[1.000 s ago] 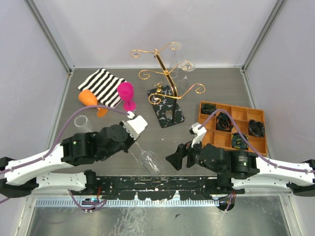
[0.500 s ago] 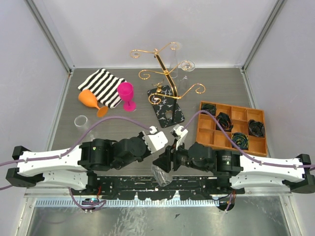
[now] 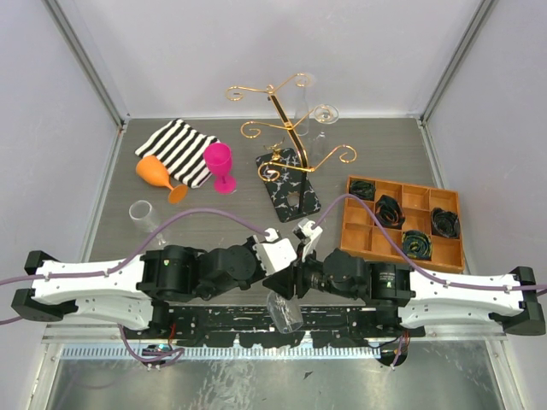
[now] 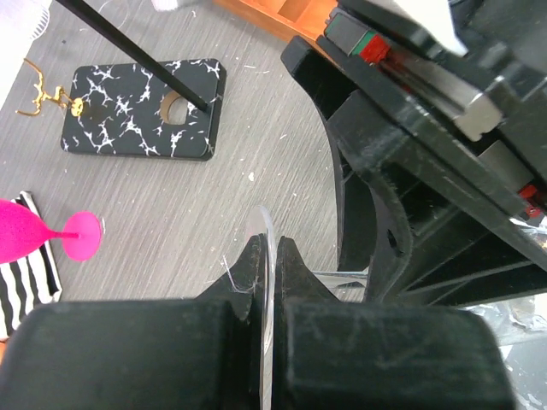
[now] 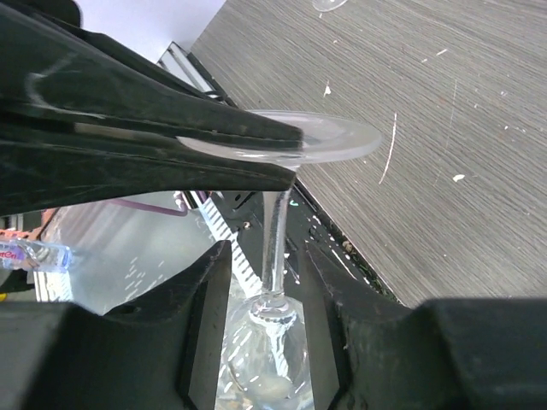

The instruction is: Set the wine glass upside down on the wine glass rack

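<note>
Clear wine glass [image 3: 285, 313] past edge of table [image 3: 197, 226], foot in tight left pincer [image 4: 269, 256], stem free inside half-wide right pincer [image 5: 267, 256].

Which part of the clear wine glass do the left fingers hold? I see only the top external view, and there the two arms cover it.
Observer: In the left wrist view the left fingers are shut on the edge of the thin round foot of the clear wine glass.
Operator: Thank you. And where are the right fingers?
Observer: In the right wrist view the right fingers stand on both sides of the stem, with a gap showing beside it, so they do not clamp it yet.
</note>
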Motion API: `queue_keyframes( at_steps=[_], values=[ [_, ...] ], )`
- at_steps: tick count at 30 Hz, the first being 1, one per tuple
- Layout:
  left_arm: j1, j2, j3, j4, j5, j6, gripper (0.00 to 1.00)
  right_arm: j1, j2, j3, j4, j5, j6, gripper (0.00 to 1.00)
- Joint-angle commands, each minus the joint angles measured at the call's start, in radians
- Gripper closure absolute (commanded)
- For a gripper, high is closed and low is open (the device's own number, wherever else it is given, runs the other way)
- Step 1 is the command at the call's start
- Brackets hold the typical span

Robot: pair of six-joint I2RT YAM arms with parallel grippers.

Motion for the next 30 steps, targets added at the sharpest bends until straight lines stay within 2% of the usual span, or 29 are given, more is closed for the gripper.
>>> queue_keyframes(
  at_steps=[1,6,14,26,30],
  values=[
    [-0.011,-0.002,0.045,0.070,-0.032,0.007,1.00,0.000,-0.022,-0.017,0.043,0.031,0.043,0.58],
    [-0.014,-0.003,0.042,0.070,-0.047,0.017,1.00,0.000,-0.027,-0.028,0.038,0.017,0.061,0.58],
    [-0.020,-0.011,0.035,0.070,-0.080,0.019,1.00,0.000,-0.018,-0.039,0.053,0.027,0.083,0.69],
    [-0.044,0.003,0.043,0.072,-0.110,0.019,1.00,-0.001,0.022,-0.047,0.105,0.049,0.088,0.69],
    [-0.050,0.005,0.045,0.070,-0.111,0.019,1.00,-0.001,0.032,-0.049,0.117,0.048,0.090,0.75]
  ],
)
